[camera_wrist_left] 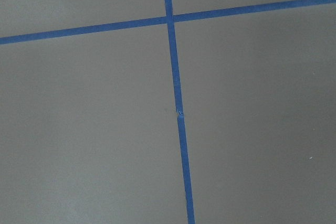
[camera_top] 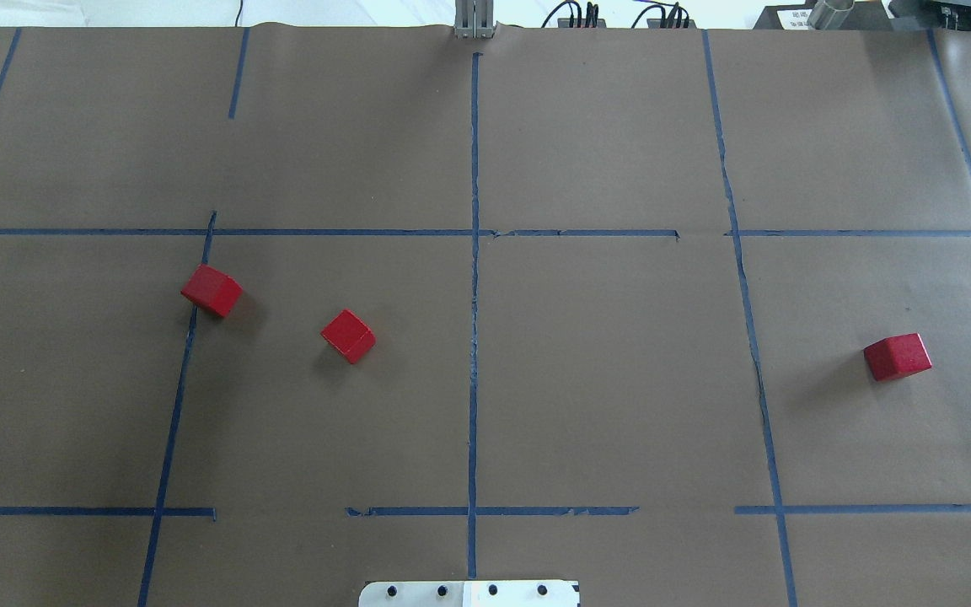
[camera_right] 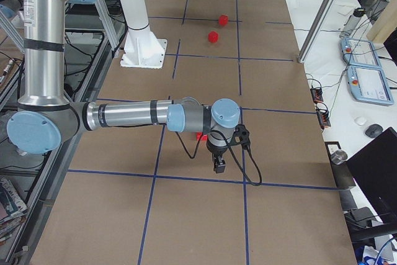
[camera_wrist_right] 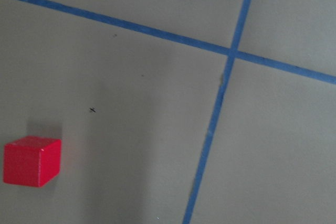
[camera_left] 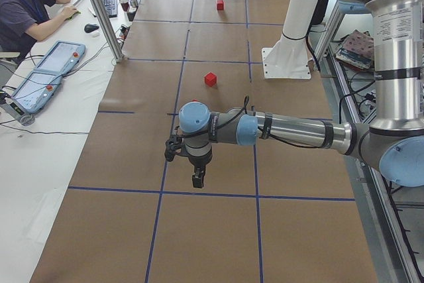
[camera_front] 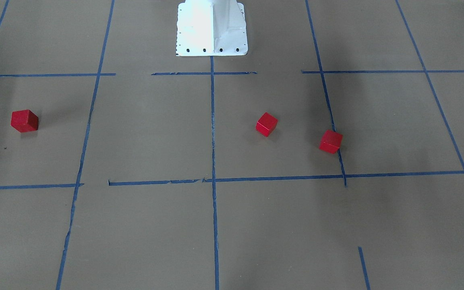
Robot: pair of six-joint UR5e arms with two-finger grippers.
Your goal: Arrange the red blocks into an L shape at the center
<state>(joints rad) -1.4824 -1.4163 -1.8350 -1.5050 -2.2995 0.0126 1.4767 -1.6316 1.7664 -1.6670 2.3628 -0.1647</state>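
Observation:
Three red blocks lie apart on the brown paper. In the overhead view one block [camera_top: 211,290] sits on a tape line at the left, one [camera_top: 348,335] is just right of it, and one [camera_top: 898,357] is far right. The front view shows them mirrored: [camera_front: 330,141], [camera_front: 266,124], [camera_front: 24,121]. The right wrist view shows the far-right block [camera_wrist_right: 31,161] at lower left. The left gripper [camera_left: 197,178] hangs over the table's left end. The right gripper [camera_right: 219,164] hangs near the lone block [camera_right: 201,135]. I cannot tell whether either gripper is open or shut.
The white post [camera_front: 212,28] stands at the table's robot-side edge. Blue tape lines [camera_top: 474,295] grid the paper. An operator [camera_left: 26,4] sits at a side desk with teach pendants [camera_left: 40,74]. A metal post [camera_left: 106,14] stands at the table's far edge.

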